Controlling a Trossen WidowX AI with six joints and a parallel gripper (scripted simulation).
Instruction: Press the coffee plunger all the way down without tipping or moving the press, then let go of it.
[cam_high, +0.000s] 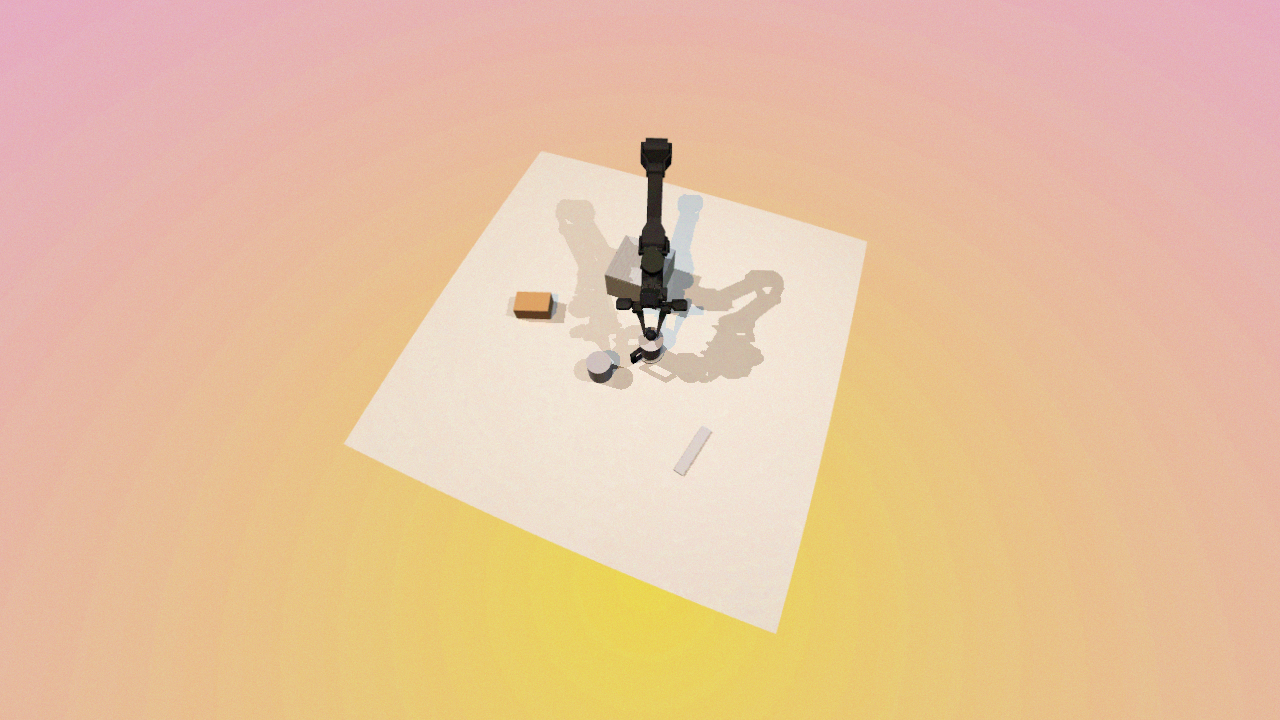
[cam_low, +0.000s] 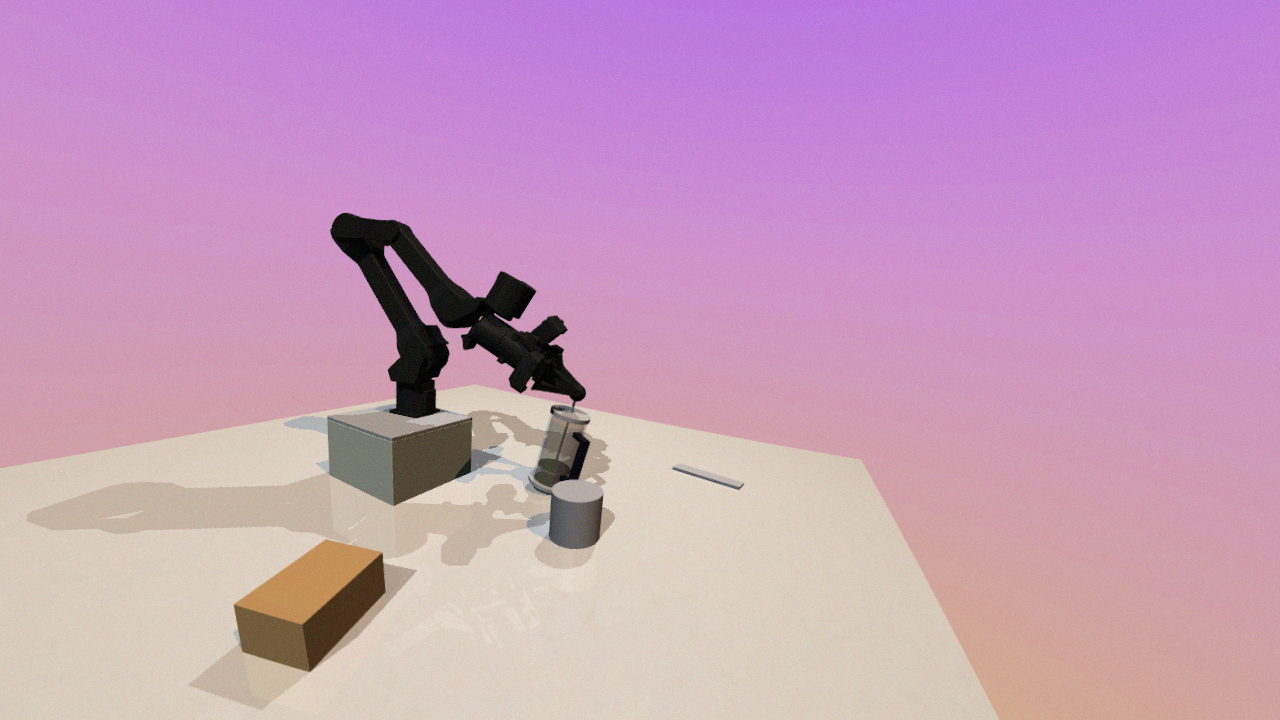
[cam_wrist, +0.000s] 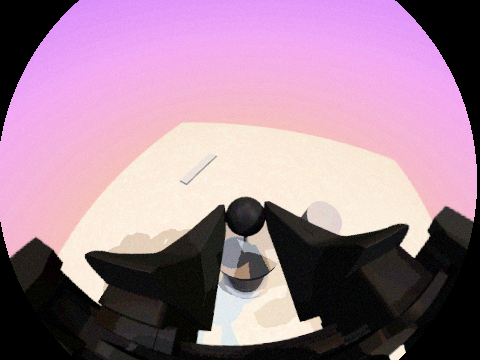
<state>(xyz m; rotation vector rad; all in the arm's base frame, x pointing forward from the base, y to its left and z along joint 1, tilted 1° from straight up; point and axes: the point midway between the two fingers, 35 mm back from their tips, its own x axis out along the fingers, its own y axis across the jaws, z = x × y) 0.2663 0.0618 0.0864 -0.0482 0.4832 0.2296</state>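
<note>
Top view: plunger knob (cam_high: 649, 334) and gripper (cam_high: 650, 329) too small to resolve contact. Wrist view: coffee press (cam_wrist: 244, 274) mostly visible between fingers; grey cylinder (cam_wrist: 324, 215) partly occluded, possibly blurred.

One black robot arm (cam_low: 402, 286) rises from one grey pedestal block (cam_low: 398, 452) on one pale square desk (cam_low: 760, 582). Around it the count runs to one glass coffee press (cam_low: 559, 447) with a single black knob (cam_wrist: 244, 215), one grey cylinder (cam_low: 574, 514) near it, one orange block (cam_low: 308, 601) at the near left, and one thin pale bar (cam_low: 708, 476) at the far right. Two dark fingers flank the knob.
</note>
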